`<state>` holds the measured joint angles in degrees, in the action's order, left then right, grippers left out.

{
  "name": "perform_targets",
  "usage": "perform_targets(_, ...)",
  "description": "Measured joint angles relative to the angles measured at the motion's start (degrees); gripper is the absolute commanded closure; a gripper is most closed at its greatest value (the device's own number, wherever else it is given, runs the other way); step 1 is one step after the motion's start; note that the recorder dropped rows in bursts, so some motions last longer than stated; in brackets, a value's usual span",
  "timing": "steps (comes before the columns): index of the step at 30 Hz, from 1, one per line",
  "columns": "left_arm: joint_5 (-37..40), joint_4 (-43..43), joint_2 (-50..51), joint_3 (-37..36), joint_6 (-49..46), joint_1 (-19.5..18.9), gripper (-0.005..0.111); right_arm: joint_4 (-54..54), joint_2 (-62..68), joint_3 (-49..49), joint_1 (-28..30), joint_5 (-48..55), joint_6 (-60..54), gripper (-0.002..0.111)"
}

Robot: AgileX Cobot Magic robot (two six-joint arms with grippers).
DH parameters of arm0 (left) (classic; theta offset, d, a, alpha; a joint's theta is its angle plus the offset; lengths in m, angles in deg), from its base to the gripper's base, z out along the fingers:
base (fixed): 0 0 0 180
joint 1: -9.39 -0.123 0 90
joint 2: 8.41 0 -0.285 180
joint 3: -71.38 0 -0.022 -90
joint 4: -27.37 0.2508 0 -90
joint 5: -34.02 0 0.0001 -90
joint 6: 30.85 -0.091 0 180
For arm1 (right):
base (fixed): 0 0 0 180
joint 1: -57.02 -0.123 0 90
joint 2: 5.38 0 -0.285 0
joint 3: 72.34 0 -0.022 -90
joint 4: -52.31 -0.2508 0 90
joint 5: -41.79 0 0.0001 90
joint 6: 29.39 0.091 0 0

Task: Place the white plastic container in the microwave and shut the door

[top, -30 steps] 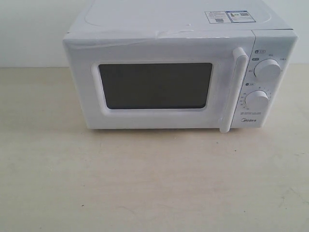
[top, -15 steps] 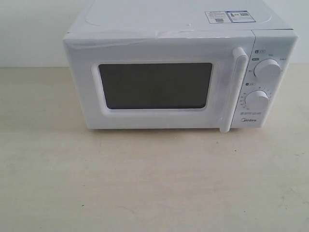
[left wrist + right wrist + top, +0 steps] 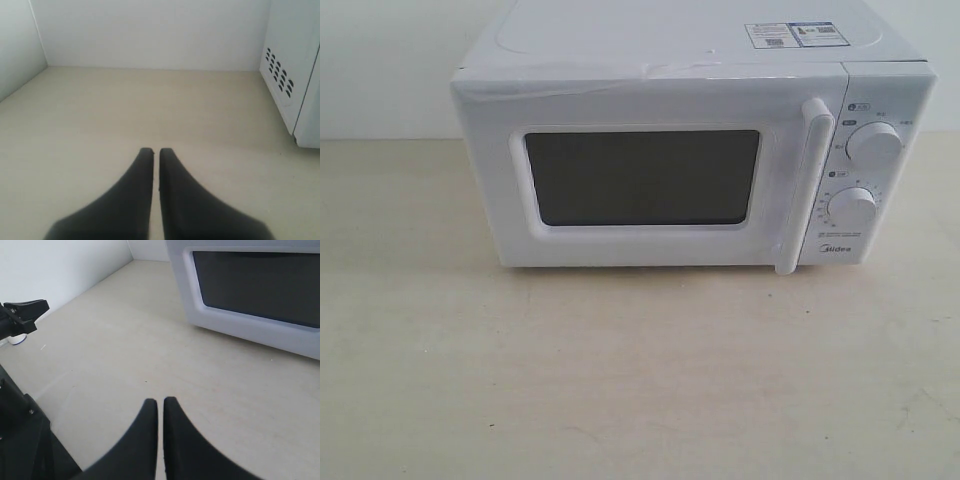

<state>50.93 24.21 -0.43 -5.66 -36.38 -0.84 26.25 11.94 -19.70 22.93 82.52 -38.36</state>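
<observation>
The white microwave (image 3: 692, 150) stands at the back of the table with its door (image 3: 640, 180) closed flat against the body; the tall handle (image 3: 803, 185) sits beside two round knobs (image 3: 873, 143). The white plastic container is partly in view at the left edge of the right wrist view. Neither gripper shows in the exterior view. In the left wrist view my left gripper (image 3: 156, 151) is shut and empty over bare table, with the microwave's vented side (image 3: 287, 65) off to one side. In the right wrist view my right gripper (image 3: 160, 401) is shut and empty, well short of the door window (image 3: 260, 282).
A pale wooden table (image 3: 620, 380) spreads in front of the microwave, with white walls (image 3: 150, 30) behind and beside it. Dark arm hardware (image 3: 20, 317) and the white plastic container sit at the table's edge in the right wrist view.
</observation>
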Motion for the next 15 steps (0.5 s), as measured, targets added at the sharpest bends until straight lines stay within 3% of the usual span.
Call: perform_targets(15,0.0,1.2,0.0,0.0,1.8,0.0,0.102,0.0,0.0,0.0,0.0,0.0,0.0,0.108)
